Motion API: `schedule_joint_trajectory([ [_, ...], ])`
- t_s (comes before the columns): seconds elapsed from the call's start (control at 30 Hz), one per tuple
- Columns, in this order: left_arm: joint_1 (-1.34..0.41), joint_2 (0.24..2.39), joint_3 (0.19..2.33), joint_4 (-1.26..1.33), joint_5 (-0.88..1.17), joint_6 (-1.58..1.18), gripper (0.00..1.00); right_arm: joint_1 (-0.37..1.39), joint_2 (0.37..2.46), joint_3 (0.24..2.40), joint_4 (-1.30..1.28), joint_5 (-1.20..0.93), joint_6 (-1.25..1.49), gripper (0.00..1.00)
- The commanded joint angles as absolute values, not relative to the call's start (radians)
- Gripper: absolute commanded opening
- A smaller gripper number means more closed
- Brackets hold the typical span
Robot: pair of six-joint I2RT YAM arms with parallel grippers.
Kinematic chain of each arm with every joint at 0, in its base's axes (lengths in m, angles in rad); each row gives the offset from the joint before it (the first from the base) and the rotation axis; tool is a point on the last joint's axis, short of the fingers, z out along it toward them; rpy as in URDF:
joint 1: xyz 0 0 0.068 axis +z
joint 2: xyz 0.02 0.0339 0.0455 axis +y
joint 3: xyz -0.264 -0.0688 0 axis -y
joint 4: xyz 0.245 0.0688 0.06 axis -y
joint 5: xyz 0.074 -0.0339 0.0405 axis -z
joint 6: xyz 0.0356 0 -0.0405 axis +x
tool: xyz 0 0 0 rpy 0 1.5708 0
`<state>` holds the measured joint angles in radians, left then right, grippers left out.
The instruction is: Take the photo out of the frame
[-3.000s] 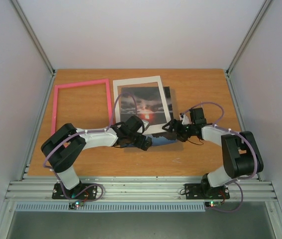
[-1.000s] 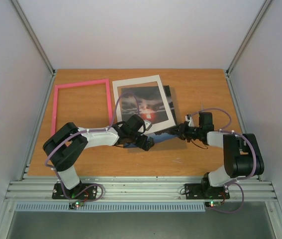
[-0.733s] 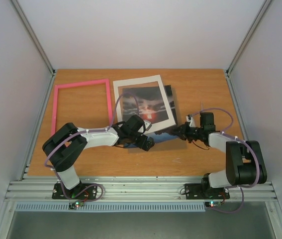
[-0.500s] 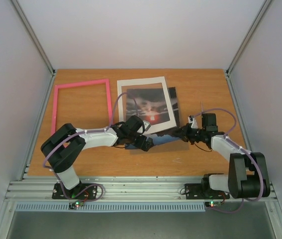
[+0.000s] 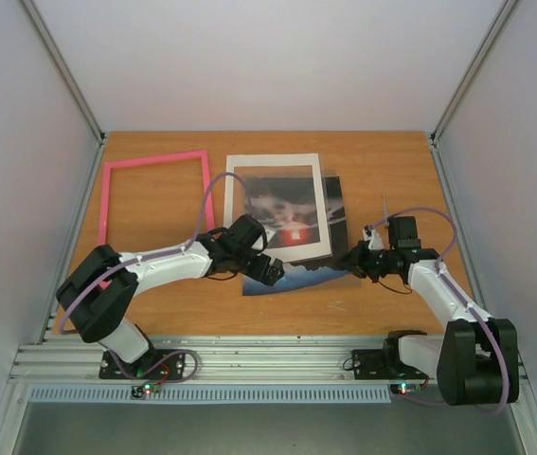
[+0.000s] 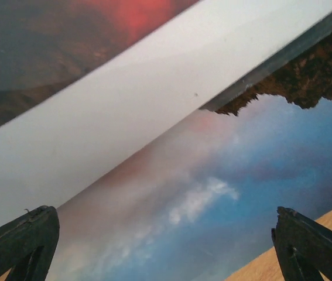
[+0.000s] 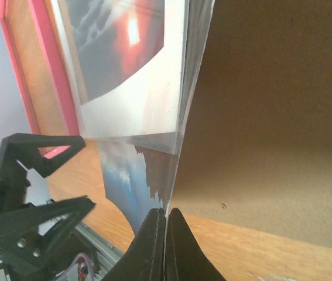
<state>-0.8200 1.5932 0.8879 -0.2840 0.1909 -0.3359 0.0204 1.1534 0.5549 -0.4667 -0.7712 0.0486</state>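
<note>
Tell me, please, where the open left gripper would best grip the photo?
Probably the blue near strip of the photo sticking out from under the white mat. Come from the near side, low: its right end is held up by the right gripper, and the rest of the photo is covered.

No writing, label, brand, number or sign could be read anywhere, neither on the photo [image 5: 301,277], the frame [image 5: 154,159], nor the tabletop [image 5: 382,171].
</note>
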Motion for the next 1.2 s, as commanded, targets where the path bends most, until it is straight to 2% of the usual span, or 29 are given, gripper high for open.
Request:
schedule_joint_trajectory([
  [0.0,-0.775,1.541,0.899,-0.310,0.191,-0.333,0.99,0.015,1.114,0.576,-0.594,-0.744,0.016,0.03],
  [0.17,-0.732,1.552,0.888,-0.308,0.209,-0.327,0.99,0.014,1.092,0.545,-0.611,-0.718,0.016,0.10],
  [0.27,-0.728,1.583,0.889,-0.302,0.226,-0.325,0.99,0.014,1.120,0.540,-0.575,-0.707,0.018,0.22],
  [0.47,-0.729,1.610,0.875,-0.284,0.238,-0.329,0.99,0.014,1.221,0.540,-0.424,-0.734,0.025,0.31],
  [0.7,-0.726,1.603,0.855,-0.285,0.236,-0.323,0.99,-0.079,1.331,0.530,-0.234,-0.831,0.050,0.40],
  [0.87,-0.726,1.601,0.842,-0.286,0.235,-0.324,0.99,-0.092,1.419,0.572,-0.192,-0.861,0.034,0.43],
  [1.17,-0.726,1.598,0.836,-0.284,0.241,-0.327,0.99,-0.097,1.577,0.652,-0.102,-0.884,0.044,0.41],
])
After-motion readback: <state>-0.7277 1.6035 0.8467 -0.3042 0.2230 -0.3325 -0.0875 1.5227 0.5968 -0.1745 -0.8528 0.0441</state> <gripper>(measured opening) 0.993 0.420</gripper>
